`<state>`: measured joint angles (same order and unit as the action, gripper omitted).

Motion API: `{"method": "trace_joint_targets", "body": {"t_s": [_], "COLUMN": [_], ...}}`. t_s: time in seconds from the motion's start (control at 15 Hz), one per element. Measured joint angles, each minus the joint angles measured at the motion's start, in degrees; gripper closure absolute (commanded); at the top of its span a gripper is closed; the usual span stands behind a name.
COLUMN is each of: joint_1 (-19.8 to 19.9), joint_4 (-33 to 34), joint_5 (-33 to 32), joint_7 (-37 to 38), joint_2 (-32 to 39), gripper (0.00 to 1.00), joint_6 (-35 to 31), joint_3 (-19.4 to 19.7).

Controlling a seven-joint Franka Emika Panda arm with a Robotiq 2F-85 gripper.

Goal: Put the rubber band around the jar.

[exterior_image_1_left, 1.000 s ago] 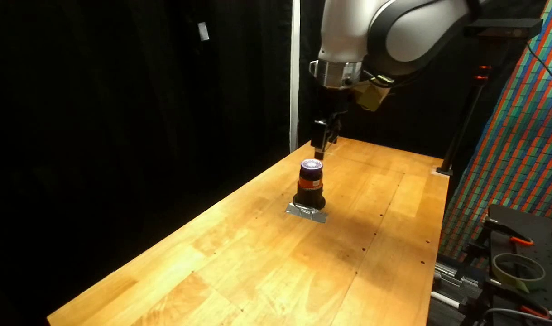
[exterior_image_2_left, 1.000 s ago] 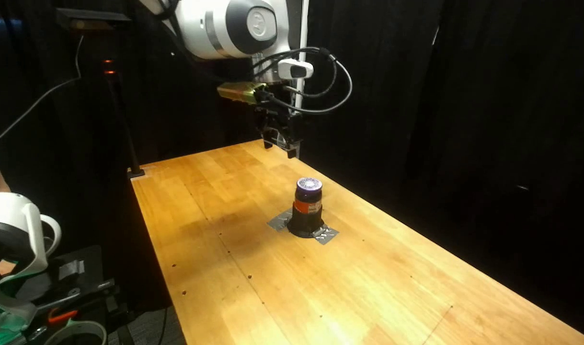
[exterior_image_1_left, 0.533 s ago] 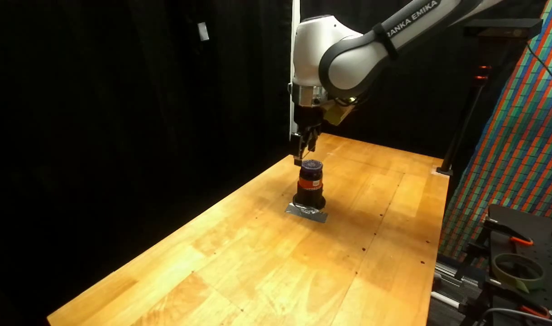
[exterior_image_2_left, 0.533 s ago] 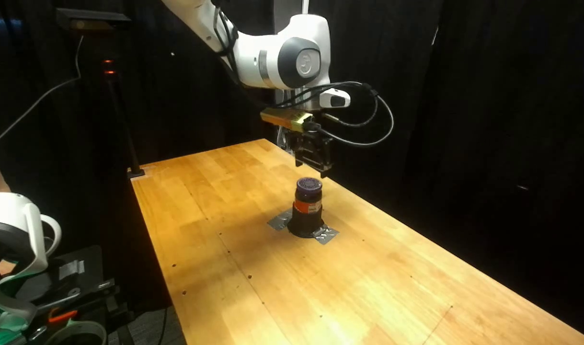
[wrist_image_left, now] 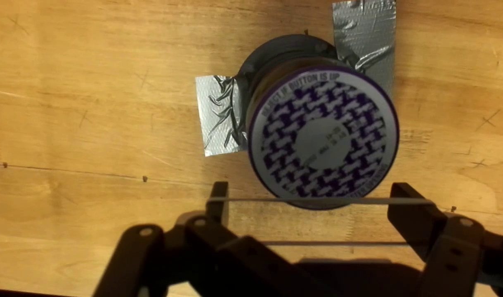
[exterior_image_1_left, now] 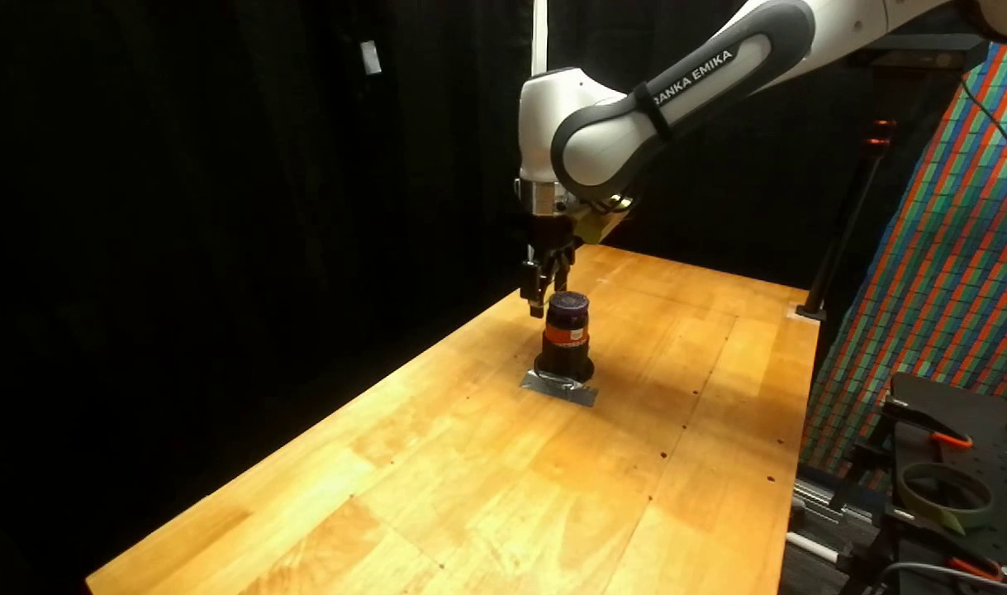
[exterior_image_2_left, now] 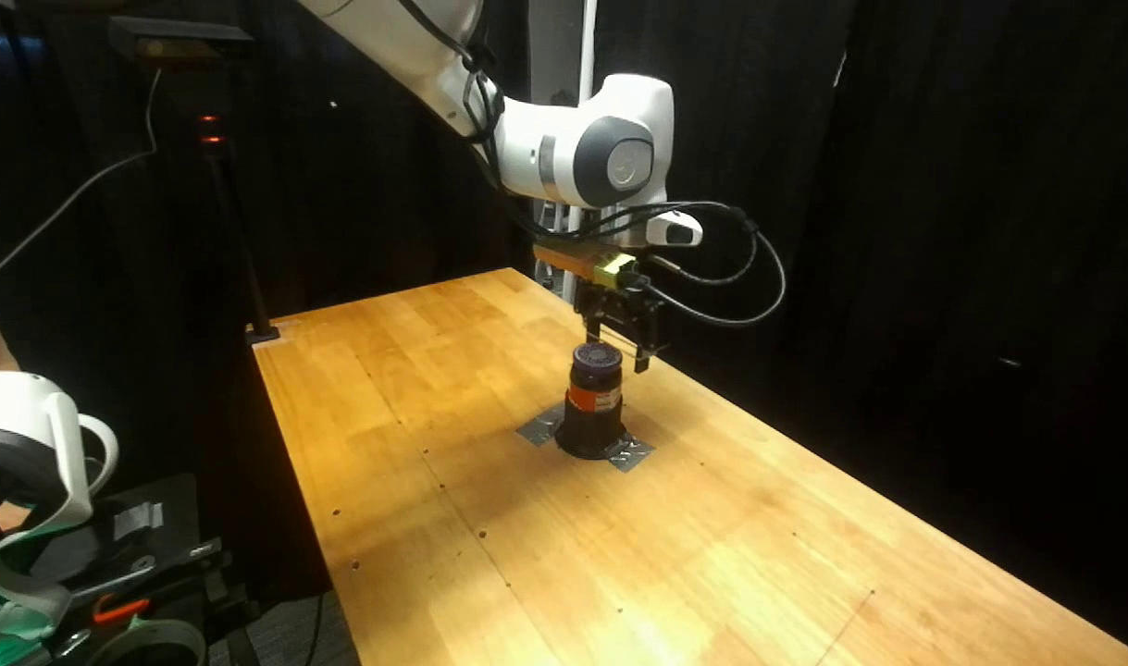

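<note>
The jar (exterior_image_1_left: 567, 335), with a dark purple lid and orange-red label, stands upright in a black round holder (exterior_image_2_left: 589, 437) on the table in both exterior views. Its patterned lid also shows in the wrist view (wrist_image_left: 323, 142). My gripper (wrist_image_left: 310, 198) is open, with its fingers spread wider than the lid. The rubber band (wrist_image_left: 284, 200) is stretched around both fingers as two thin strands. One strand crosses over the lid's near edge in the wrist view. In both exterior views the gripper (exterior_image_2_left: 617, 351) hangs beside the jar's top, with its fingertips near lid height.
Silver tape (wrist_image_left: 364, 37) fixes the holder to the wooden table (exterior_image_1_left: 437, 479). A black stand (exterior_image_1_left: 842, 223) rises at a far table corner. Beside the table is a dark cart with a tape roll (exterior_image_1_left: 945, 494). Black curtains (exterior_image_2_left: 943, 231) hang behind.
The gripper has come down and moved across toward the jar, left in one exterior picture and right in the other. It stays open with the band stretched. The jar has not moved.
</note>
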<state>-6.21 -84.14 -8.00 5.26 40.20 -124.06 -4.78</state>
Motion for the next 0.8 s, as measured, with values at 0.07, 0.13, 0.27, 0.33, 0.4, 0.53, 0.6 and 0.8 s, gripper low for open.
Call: {"method": "trace_joint_targets", "body": {"t_s": [0.07,0.13,0.27,0.33,0.4,0.53,0.6,0.8], "joint_1": [0.0,0.1,0.2,0.3,0.4,0.6,0.7,0.8], "joint_4": [0.7,1.3,2.2,2.7,3.0,3.8,4.2,4.8], "joint_5": [0.3,0.5,0.8,0.9,1.2,2.1,2.7,3.5], "joint_7": [-0.3,-0.4,-1.0,-1.3,-1.7,-2.9,-3.5,-5.2], "joint_2": [0.6,1.1,2.0,2.3,2.6,3.2,3.5,3.7], "gripper": [0.00,0.00,0.00,0.00,0.00,0.00,0.00,0.00], "joint_6": [0.5,1.2,2.4,3.3,4.3,6.7,7.9,10.2], "joint_3": [0.1,0.2,0.2,0.2,0.2,0.2,0.2,0.2]}}
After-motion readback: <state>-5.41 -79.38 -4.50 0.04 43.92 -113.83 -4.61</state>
